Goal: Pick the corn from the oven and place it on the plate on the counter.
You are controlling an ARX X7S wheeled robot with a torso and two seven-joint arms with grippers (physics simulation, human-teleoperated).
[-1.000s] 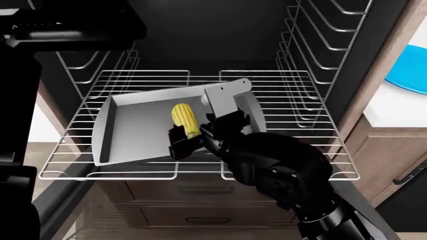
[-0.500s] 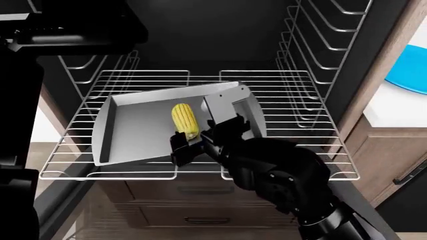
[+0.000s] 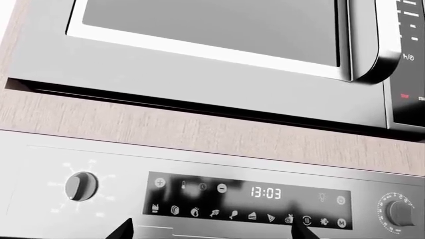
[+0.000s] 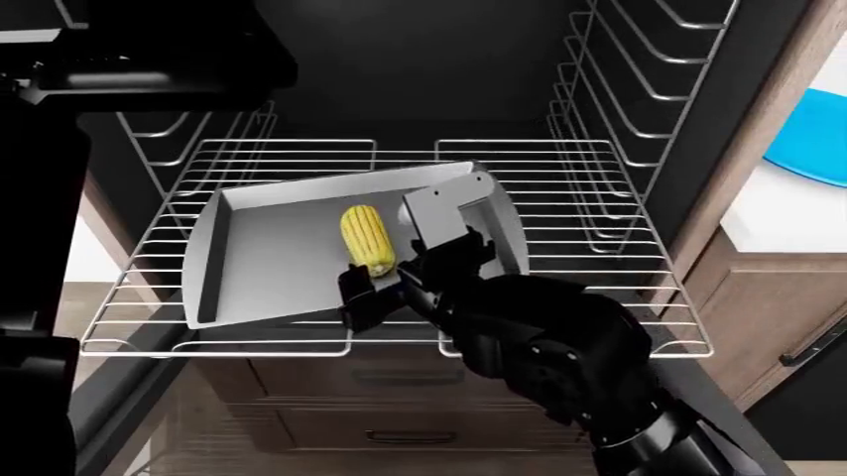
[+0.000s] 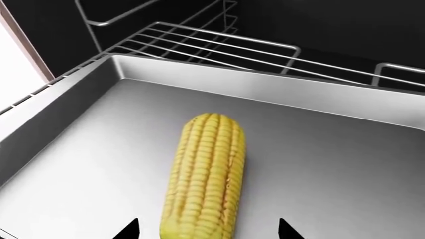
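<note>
Since 1 second ago my right gripper [image 4: 397, 278] has crept slightly toward the corn [image 4: 365, 238] and sits at its near end, jaws spread with 1 finger on each side, not yet closed. The corn has not moved: it lies on the grey tray [image 4: 265, 258] at centre frame, on the wire rack [image 4: 556, 208] inside the black oven [image 4: 423, 69]. The blue plate [image 4: 814, 134] shows at the right edge on the white counter [image 4: 781, 218]. My left gripper [image 3: 209, 231] faces a control panel [image 3: 249, 199]; only its fingertips show, set apart.
</note>
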